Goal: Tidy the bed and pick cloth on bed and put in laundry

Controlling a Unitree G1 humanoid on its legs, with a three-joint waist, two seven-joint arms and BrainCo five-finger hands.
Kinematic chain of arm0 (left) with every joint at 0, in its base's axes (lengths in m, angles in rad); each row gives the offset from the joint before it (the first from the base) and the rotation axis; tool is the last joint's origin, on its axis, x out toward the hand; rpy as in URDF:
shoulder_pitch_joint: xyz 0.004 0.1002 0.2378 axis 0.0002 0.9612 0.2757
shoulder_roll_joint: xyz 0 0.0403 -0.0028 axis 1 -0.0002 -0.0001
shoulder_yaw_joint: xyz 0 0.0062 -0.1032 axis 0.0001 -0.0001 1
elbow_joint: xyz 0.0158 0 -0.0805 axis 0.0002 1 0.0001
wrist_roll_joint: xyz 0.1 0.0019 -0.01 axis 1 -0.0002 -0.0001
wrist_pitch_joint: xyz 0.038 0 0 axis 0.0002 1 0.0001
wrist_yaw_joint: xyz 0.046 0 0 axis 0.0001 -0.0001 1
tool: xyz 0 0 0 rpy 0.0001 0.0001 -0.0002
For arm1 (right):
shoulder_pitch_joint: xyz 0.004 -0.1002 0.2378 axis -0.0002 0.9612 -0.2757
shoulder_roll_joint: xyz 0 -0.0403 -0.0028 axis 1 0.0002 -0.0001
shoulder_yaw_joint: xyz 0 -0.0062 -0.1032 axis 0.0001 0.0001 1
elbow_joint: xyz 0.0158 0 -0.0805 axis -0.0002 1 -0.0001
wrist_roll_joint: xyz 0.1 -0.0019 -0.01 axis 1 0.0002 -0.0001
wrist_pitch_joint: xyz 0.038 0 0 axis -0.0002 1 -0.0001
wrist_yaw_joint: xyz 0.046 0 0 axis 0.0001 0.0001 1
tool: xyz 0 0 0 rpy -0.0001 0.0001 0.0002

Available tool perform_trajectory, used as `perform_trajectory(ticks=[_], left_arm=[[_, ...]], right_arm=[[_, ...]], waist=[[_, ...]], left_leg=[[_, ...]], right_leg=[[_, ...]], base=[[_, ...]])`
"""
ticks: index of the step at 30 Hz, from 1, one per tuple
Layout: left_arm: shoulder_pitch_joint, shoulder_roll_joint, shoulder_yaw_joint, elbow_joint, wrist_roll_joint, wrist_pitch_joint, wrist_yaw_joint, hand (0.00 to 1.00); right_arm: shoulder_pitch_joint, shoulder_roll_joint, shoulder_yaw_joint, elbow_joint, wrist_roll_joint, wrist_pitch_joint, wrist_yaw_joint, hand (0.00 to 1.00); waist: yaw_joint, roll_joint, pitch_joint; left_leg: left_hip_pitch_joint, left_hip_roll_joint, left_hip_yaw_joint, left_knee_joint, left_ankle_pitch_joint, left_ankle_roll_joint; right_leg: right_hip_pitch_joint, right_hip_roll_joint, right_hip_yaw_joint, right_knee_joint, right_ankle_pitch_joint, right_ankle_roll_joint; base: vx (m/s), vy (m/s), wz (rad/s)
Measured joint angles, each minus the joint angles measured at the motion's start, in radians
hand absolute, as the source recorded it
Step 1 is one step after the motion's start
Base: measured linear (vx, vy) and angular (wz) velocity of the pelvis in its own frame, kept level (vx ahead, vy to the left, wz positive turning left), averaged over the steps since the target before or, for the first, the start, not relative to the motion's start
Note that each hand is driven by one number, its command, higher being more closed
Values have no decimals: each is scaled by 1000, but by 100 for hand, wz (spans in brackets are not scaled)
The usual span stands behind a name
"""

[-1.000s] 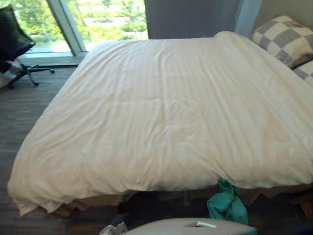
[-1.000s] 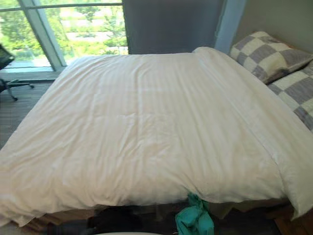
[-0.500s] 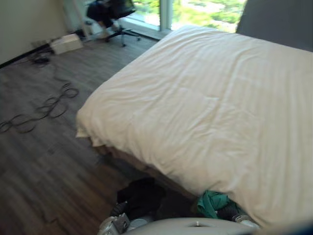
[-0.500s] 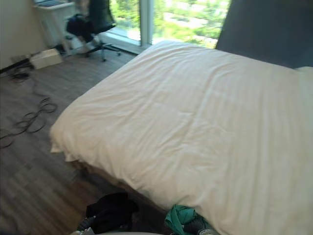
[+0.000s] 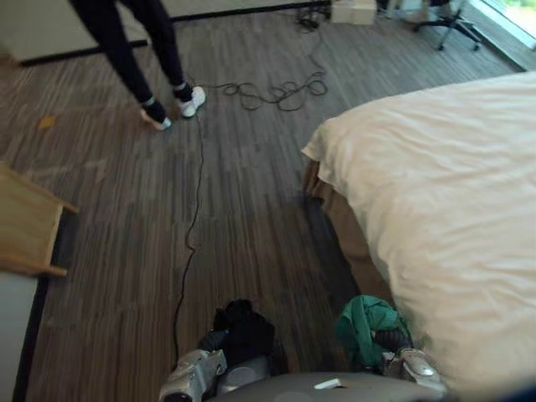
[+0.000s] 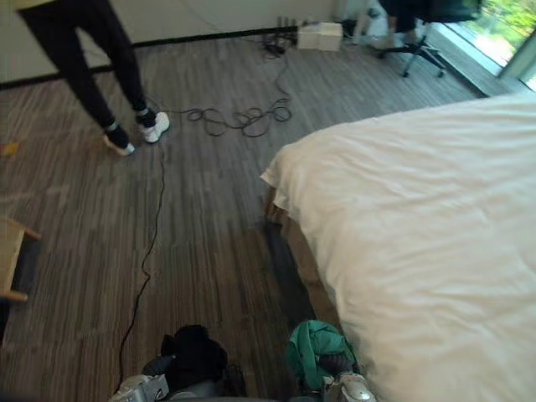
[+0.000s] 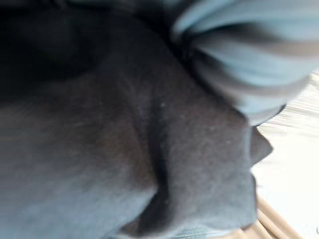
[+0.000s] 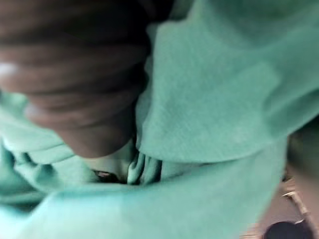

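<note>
A black cloth [image 5: 244, 328] hangs bunched from my left hand [image 5: 216, 340] low in the eye views, above the floor. The left wrist view has that black cloth [image 7: 124, 149] right up against the hand's ribbed cover [image 7: 239, 59]. A green cloth [image 5: 362, 322] is wrapped round my right hand [image 5: 392, 339], which holds it beside the near corner of the bed [image 5: 452, 193]. From the right wrist, folds of green cloth [image 8: 209, 109] lie against the dark cover [image 8: 75, 74]. A smooth white duvet covers the bed.
A person [image 5: 142, 50] in dark trousers and white shoes stands on the striped floor at the far left. Black cables [image 5: 276, 88] loop on the floor beyond. A wooden piece of furniture [image 5: 25, 226] juts in at the left. An office chair [image 6: 419, 17] and a white box [image 6: 318, 35] stand at the back.
The camera has swung left: the bed has slid to the right of the picture and the floor and a person have come into view. Both cloths stay in my hands.
</note>
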Motion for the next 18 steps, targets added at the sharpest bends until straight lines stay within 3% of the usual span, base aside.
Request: perform_trajectory(ticks=[1,2,3,4,5,7,9,10,12,13,16,17,18], left_arm=[[1,0,0,3,2,3,0,100],[0,2,-3,17,9,4,0,100],[3,2,-19,22,10,8,2,100],[3,-1,-27,22,12,14,2,100],[-7,2,-42,22,18,24,7,100],[-7,-1,-40,22,38,25,8,100],[-4,-1,-30,21,71,18,9,100],[-2,-12,2,22,90,15,11,100],[7,-27,28,22,98,10,27,100],[8,-38,31,22,97,13,37,100],[20,-42,32,22,97,8,44,100],[17,-29,50,42,76,-26,29,100],[17,-29,50,42,76,-26,29,100]], right_arm=[[0,0,-11,2,10,4,1,100],[5,-2,-27,3,18,5,2,100],[15,-4,-49,3,17,3,8,100],[26,-3,-57,2,17,3,11,100],[56,-2,-70,-1,18,3,22,100],[86,4,-99,-1,43,3,40,100],[123,13,-117,0,77,5,65,100],[126,12,-130,0,94,16,96,100],[123,15,-135,-10,107,33,136,100],[123,13,-134,-20,105,61,138,100],[127,15,-135,-20,106,83,136,100],[88,11,-133,1,82,105,175,100],[88,11,-133,1,82,105,175,100]], waist=[[8,1,2],[10,7,3],[-2,21,4],[-12,29,1],[-32,27,-1],[-36,22,0],[-34,-10,-11],[-30,-23,-24],[-27,-15,-26],[-28,3,-29],[-32,9,-31],[-9,6,-19],[-9,6,-19]], left_leg=[[14,-4,-4,-13,5,-1],[43,-13,-27,-47,25,-1],[68,-11,-69,-82,46,-1],[68,-7,-95,-94,57,-2],[65,-10,-163,-120,90,-6],[61,-24,-223,-152,126,-11],[62,-61,-283,-209,166,-33],[80,-65,-294,-254,187,-39],[87,-51,-262,-288,215,-64],[87,-43,-253,-287,231,-72],[111,-35,-249,-288,232,-74],[156,-45,-245,-289,180,-85],[156,-47,-244,-289,179,-84]], right_leg=[[6,2,10,10,11,2],[12,-6,39,52,26,-15],[-12,-11,109,132,41,-58],[-31,0,175,149,20,-68],[-63,56,360,133,-11,-75],[-90,102,492,97,-12,-77],[-107,127,625,23,13,-66],[-93,126,625,-11,-5,-65],[-87,129,601,-36,-39,-65],[-85,134,594,-36,-40,-65],[-54,144,595,-48,-39,-62],[14,155,669,-99,30,-40],[14,153,669,-101,30,-40]], base=[[-9,42,20],[-29,45,42],[-44,33,63],[-77,-20,125],[-77,-50,124],[-92,-70,123],[-123,-100,103],[-77,-88,50],[-108,-115,17],[-129,-101,5],[-56,-64,-2],[0,0,0],[0,0,0]])
